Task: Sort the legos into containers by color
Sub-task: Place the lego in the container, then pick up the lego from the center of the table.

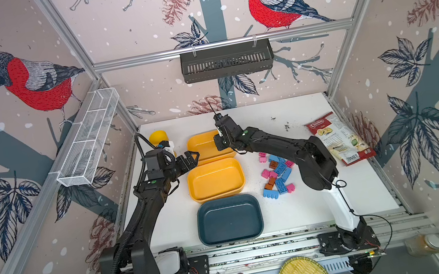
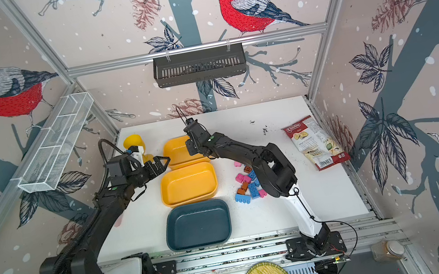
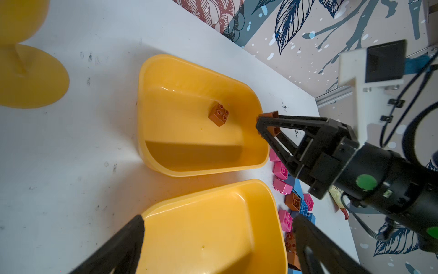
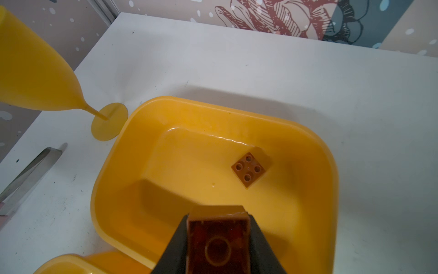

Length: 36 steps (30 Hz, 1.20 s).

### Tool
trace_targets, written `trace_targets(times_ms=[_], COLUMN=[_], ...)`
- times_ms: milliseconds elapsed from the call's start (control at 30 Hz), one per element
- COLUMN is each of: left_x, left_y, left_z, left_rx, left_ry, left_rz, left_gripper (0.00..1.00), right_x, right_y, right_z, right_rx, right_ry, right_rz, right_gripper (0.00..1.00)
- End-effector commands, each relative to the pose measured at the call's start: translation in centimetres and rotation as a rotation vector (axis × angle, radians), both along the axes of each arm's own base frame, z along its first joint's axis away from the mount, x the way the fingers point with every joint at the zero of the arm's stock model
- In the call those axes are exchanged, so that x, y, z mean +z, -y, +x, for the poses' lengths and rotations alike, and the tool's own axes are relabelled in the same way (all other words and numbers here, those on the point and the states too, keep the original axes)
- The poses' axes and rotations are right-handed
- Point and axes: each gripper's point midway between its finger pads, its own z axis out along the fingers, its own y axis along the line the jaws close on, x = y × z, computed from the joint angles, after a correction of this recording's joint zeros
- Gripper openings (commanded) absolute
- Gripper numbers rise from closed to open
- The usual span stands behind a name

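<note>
Over the far tray, the right pincer (image 4: 218, 218) is clamped on a brown brick (image 4: 218, 246). Let go here, it should drop into the tray, and may bounce off the brick inside (image 4: 250, 168). At 9 o'clock, the left pincer (image 1: 194, 160) gapes empty, near enough to collide. Unsorted legos (image 1: 277, 174) lie at the middle tray's (image 1: 214, 179) 3 o'clock.

I see bright, even overhead light with soft shadows. Both top views bow at the edges. Glare streaks the far yellow tray (image 4: 201, 135); the brown brick (image 4: 218, 239) nearest my right wrist lens blurs.
</note>
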Motion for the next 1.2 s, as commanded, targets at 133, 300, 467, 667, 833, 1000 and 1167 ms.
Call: trace_targets(times_ms=[133, 300, 467, 667, 833, 1000, 1167], left_x=[0.1, -0.3, -0.6, -0.8, -0.5, -0.7, -1.0], left_y=[-0.3, -0.2, -0.2, 0.2, 0.4, 0.5, 0.7], left_z=[0.0, 0.0, 0.0, 0.2, 0.4, 0.3, 0.2], left_rx=[0.009, 0.004, 0.001, -0.015, -0.024, -0.026, -0.030], left_ry=[0.007, 0.000, -0.006, -0.009, -0.006, -0.009, -0.013], left_rz=[0.013, 0.001, 0.002, -0.017, -0.031, -0.039, -0.047], left_gripper=[0.97, 0.97, 0.97, 0.97, 0.97, 0.97, 0.97], right_x=[-0.8, -1.3, -0.3, 0.4, -0.4, -2.1, -4.2], right_y=[-3.1, -3.8, -1.2, 4.9, 10.4, 14.8, 17.8], right_z=[0.9, 1.4, 1.5, -0.2, -2.6, -5.5, -8.0], right_rx=[0.083, 0.112, 0.079, -0.033, -0.151, -0.260, -0.378], right_ry=[0.032, 0.022, 0.005, -0.036, -0.101, -0.183, -0.254], right_rz=[0.044, 0.080, 0.054, -0.018, -0.085, -0.140, -0.124], right_gripper=[0.32, 0.57, 0.72, 0.75, 0.79, 0.87, 0.92])
